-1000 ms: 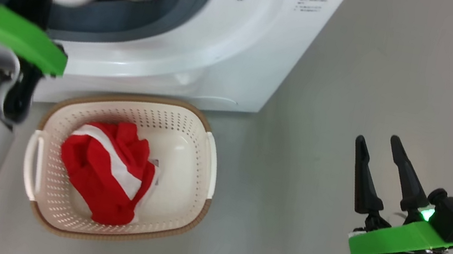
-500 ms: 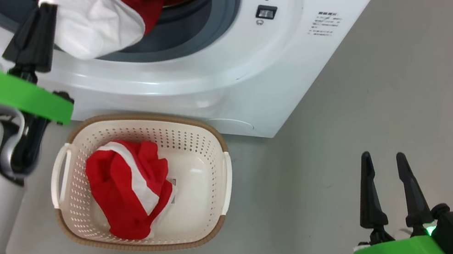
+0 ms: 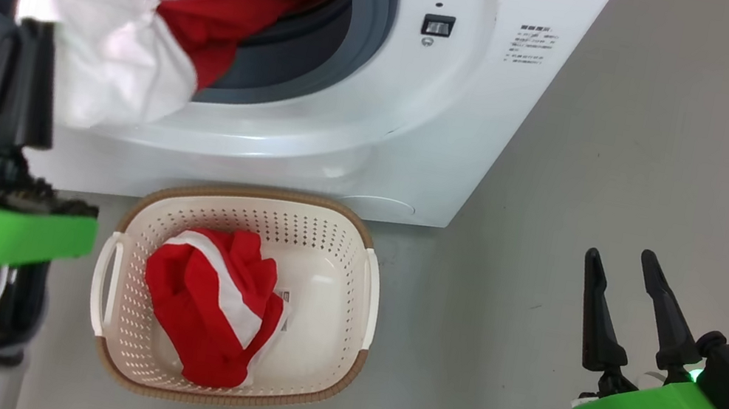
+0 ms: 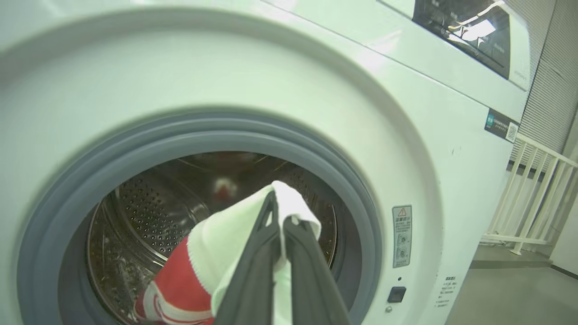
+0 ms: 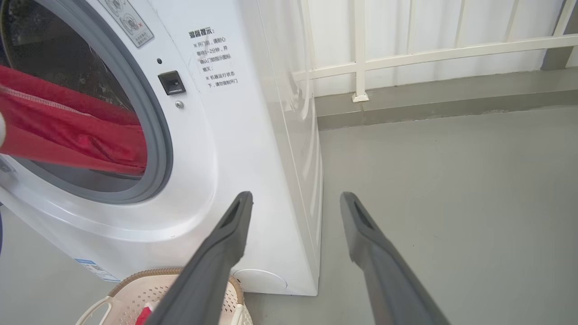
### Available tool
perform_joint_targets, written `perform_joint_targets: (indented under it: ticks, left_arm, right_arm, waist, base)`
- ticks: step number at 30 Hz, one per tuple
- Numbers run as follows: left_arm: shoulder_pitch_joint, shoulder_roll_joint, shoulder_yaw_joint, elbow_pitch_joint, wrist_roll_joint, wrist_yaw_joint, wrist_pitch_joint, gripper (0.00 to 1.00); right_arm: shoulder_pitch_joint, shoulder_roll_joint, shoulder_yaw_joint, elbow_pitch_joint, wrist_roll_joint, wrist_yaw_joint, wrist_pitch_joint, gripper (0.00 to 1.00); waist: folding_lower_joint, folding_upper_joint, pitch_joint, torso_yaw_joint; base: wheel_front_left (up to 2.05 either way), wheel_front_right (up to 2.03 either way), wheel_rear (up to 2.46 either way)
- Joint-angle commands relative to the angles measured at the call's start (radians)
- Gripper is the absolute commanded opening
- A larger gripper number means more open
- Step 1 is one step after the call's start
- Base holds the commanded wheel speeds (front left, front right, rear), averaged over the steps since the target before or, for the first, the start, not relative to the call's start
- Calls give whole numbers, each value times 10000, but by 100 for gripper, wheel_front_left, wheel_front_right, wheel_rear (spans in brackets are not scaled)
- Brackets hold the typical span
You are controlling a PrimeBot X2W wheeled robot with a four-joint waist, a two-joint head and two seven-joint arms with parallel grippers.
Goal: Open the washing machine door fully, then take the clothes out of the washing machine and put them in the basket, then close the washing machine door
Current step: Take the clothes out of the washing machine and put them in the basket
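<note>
Here, left end effector (image 3: 28,25) clamps the clothes (image 3: 105,61); right end effector (image 3: 620,254) gapes near the washing machine (image 5: 253,135), labelled "温馨提示".

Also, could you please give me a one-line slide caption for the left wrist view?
The left gripper, shut on the white end of the clothes, which trail into the washing machine.

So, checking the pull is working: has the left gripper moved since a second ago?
Yes. The left gripper, shut on the cloth, has backed out of the washer, to its grey ring's lower edge.
</note>
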Motion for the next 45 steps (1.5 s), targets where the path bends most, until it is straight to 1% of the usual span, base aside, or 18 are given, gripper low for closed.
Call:
perform_joint_targets:
  ticks: [1, 4, 7, 11, 15, 21, 27, 38, 39, 45]
  left_arm:
    - [127, 211, 400, -520, 157, -56, -78, 0]
    - [563, 113, 450, -1202, 274, -56, -78, 0]
    - [955, 89, 255, -1453, 455, -56, -78, 0]
    - [1331, -20, 96, -1080, 441, -56, -78, 0]
    - [1579, -68, -172, -423, 404, -56, -78, 0]
    - [1618, -67, -612, 1062, 525, -56, -78, 0]
    - [1125, 91, -1074, 2922, 535, -56, -78, 0]
    - [-740, 501, -2132, 6480, 406, -56, -78, 0]
    - [-740, 501, -2132, 6480, 406, -56, -78, 0]
    - [-1908, 670, -2592, 8020, 274, -56, -78, 0]
  right_arm:
    - [156, 3, 230, -240, -76, 62, -63, 100]
    - [187, 3, 231, -250, -71, 62, -63, 100]
    - [208, 3, 233, -255, -72, 62, -63, 100]
    - [178, 3, 290, -265, -60, 62, -63, 100]
    - [106, 3, 342, -304, -39, 62, -63, 100]
    - [-54, 3, 427, -375, 12, 62, -63, 100]
    - [-281, 3, 502, -461, 115, 62, -63, 100]
    - [-856, 3, 639, -684, 364, 62, -63, 100]
    - [-856, 3, 639, -684, 364, 62, -63, 100]
    - [-1224, 3, 707, -818, 449, 62, -63, 100]
  waist:
    - [0, 0, 2, -12]
    - [0, 0, 2, -35]
    - [0, 0, 28, -43]
    - [0, 0, 102, -80]
    - [0, 0, 249, -128]
    - [0, 0, 647, -219]
    - [0, 0, 1243, -358]
    - [0, 0, 2631, -686]
    - [0, 0, 2631, -686]
    - [0, 0, 3316, -811]
  base:
    - [0, 0, 0]
    - [0, 0, 0]
    - [0, 0, 0]
    - [0, 0, 0]
    - [0, 0, 0]
    - [0, 0, 0]
    - [0, 0, 0]
    - [0, 0, 0]
    - [0, 0, 0]
    - [0, 0, 0]
